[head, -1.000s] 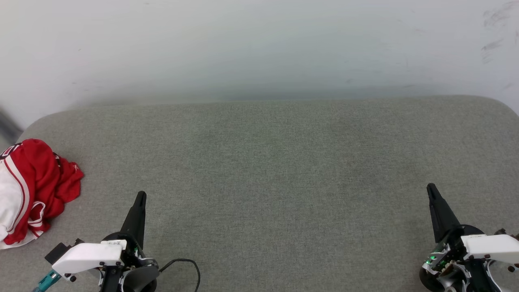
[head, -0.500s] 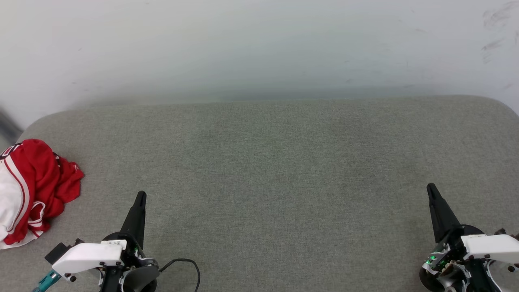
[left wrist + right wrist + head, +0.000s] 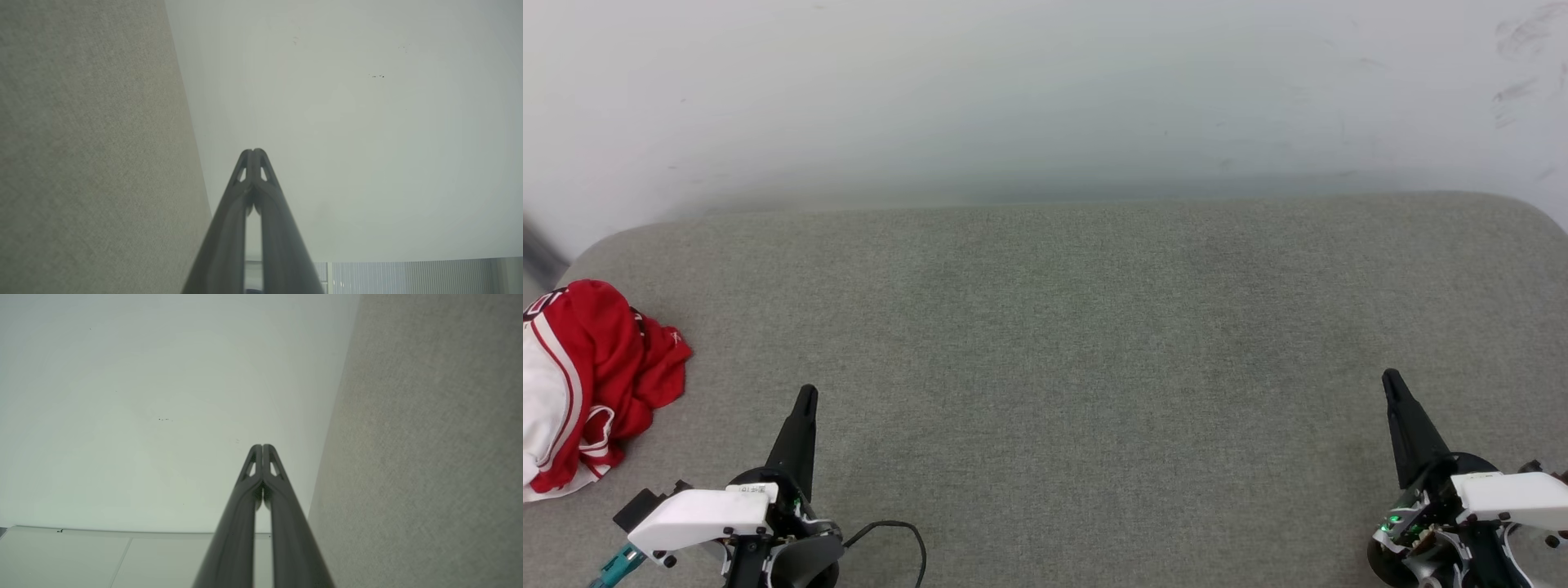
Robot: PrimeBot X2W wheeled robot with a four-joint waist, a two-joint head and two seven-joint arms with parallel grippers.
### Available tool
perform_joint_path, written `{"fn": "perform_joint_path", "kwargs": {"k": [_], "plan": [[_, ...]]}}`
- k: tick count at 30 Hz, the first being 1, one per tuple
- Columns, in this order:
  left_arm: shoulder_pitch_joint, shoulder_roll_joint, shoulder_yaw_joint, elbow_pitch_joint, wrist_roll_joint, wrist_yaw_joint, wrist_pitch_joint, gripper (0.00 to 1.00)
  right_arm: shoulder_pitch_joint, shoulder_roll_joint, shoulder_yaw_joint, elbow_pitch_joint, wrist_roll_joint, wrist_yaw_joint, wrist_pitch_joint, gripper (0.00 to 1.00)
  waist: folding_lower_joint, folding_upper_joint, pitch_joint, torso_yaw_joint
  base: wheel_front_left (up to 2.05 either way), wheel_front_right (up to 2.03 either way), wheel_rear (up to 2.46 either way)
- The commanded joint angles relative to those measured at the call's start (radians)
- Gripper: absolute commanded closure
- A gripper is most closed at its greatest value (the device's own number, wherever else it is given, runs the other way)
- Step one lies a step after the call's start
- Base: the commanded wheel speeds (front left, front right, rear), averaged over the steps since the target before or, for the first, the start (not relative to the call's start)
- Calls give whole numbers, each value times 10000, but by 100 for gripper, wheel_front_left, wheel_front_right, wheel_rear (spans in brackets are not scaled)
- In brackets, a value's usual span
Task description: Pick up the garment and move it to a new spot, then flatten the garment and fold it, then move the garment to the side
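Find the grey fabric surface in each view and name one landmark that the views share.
Head view: the grey fabric surface spans the lower half, below the pale wall.
Left wrist view: the grey fabric surface runs down the left side, left of the shut left hand.
Right wrist view: the grey fabric surface runs down the right side, right of the shut right hand.
Shared landmark: the pale wall, bordering the surface's far edge.

I see my right gripper point(image 3: 262, 448) with fingertips pressed together, pale wall point(image 3: 143, 416) to its left, grey fabric surface point(image 3: 429, 457) to its right.
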Motion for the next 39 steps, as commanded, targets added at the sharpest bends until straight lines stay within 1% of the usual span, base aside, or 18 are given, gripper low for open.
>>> {"fn": "perform_joint_path", "kwargs": {"k": [1,3,4,9,17,23,28,34,38,39], "plan": [[-70,-15,20,-3,13,-30,12,100,-109,36,6,4,40,-3,-1,100,0,0,0,0,0,0,0],[-70,-15,23,-3,13,-30,11,100,-109,36,5,4,40,-3,-1,100,0,0,0,0,0,0,0],[0,0,0,0,0,0,0,0,0,0,2,0,0,0,0,0,0,0,0,0,0,0,0],[299,-30,-72,317,12,11,-43,0,335,8,27,290,-29,-2,-36,0,0,0,4,-1,0,0,0],[437,-27,-213,21,125,8,-455,0,520,8,239,-33,-351,-2,-452,0,0,0,5,-7,0,0,0],[514,-24,-94,35,500,6,-740,0,611,9,239,-63,-824,-2,-737,0,0,0,0,-3,0,0,0],[536,-22,115,55,1108,4,-961,0,633,9,163,-143,-1741,-2,-958,0,0,0,-2,-2,0,0,0],[509,-20,489,-107,1569,1,-1211,0,623,9,60,-318,-3059,-2,-1209,0,0,0,1,8,0,0,0],[454,-18,933,-253,2285,0,-1372,0,596,9,-35,-604,-4021,-1,-1369,0,0,0,8,17,0,0,0],[454,-18,933,-253,2285,0,-1372,0,596,9,-35,-604,-4021,-1,-1369,0,0,0,8,17,0,0,0]]}}
